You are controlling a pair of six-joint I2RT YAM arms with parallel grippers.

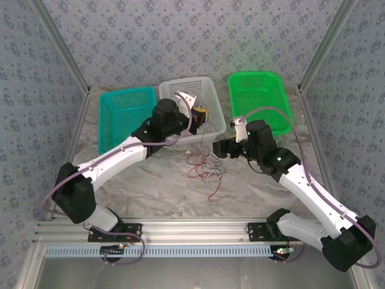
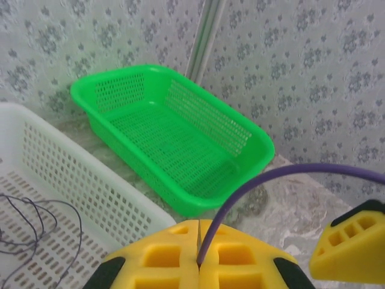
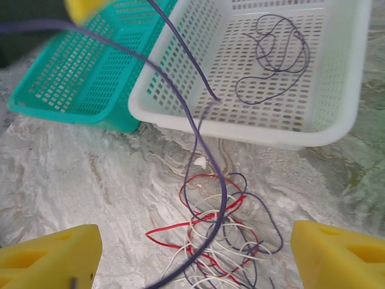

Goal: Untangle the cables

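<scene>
A tangle of red, whitish and dark purple cables (image 1: 204,168) lies on the marble table in front of the white basket (image 1: 186,83). My left gripper (image 2: 199,232) hangs above the basket's near right corner, its yellow jaws shut on one purple cable (image 2: 258,186). That cable (image 3: 198,138) slopes down from the left gripper into the tangle (image 3: 234,241). My right gripper (image 3: 195,259) hovers just right of the tangle, open wide, and the purple cable passes between its fingers (image 3: 48,256) without touching them. Another purple cable (image 3: 277,54) lies looped inside the white basket.
A teal basket (image 1: 123,114) stands left of the white one and a green basket (image 1: 258,99) stands right of it, both at the back. Patterned walls and metal posts close in the table. Bare marble lies near the arm bases.
</scene>
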